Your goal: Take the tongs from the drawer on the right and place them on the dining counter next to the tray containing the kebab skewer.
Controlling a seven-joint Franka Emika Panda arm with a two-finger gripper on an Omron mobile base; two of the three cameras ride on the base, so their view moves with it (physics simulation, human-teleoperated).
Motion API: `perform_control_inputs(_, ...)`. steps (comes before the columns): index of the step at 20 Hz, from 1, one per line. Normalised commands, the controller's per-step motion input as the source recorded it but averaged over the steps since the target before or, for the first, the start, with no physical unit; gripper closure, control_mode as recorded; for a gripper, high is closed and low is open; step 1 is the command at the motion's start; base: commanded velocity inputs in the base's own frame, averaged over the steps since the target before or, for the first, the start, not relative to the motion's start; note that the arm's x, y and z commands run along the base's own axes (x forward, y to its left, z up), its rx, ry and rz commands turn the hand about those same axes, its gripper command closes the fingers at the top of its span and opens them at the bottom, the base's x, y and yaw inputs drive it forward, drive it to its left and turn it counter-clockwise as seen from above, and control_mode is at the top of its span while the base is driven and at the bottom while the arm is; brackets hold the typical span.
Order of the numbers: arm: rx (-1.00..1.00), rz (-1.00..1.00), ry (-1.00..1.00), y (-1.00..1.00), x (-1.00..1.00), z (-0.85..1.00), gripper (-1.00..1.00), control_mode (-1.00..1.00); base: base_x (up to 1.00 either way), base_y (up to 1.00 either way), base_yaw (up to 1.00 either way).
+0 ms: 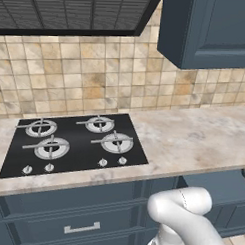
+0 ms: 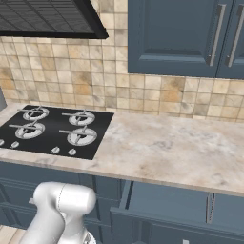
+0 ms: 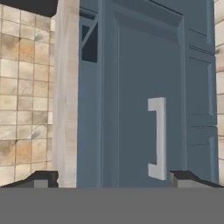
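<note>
Navy-blue cabinet fronts sit under a beige stone worktop [image 2: 176, 147] with a black hob [image 1: 74, 143] at its left. The gripper [image 3: 113, 177] faces these fronts, jaws spread wide and empty, near a silver bar handle [image 3: 158, 138]. Tongs are in view inside the drawer [image 2: 190, 202] on the right, which is well open. Best to reach down into it, then grasp the tongs.
</note>
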Motion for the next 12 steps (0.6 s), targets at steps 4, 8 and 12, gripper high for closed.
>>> perform_control_inputs(4,0.00,0.00,0.05,0.00,0.04,0.14,-1.00,-1.00,0.00,0.00,0.00)
perform_control_inputs(8,0.00,0.00,0.08,0.03,0.23,0.08,-1.00,-1.00,0.00,0.00,0.00)
perform_control_inputs(12,0.00,0.00,0.17,0.07,0.21,0.11,-1.00,-1.00,0.00,0.00,0.00)
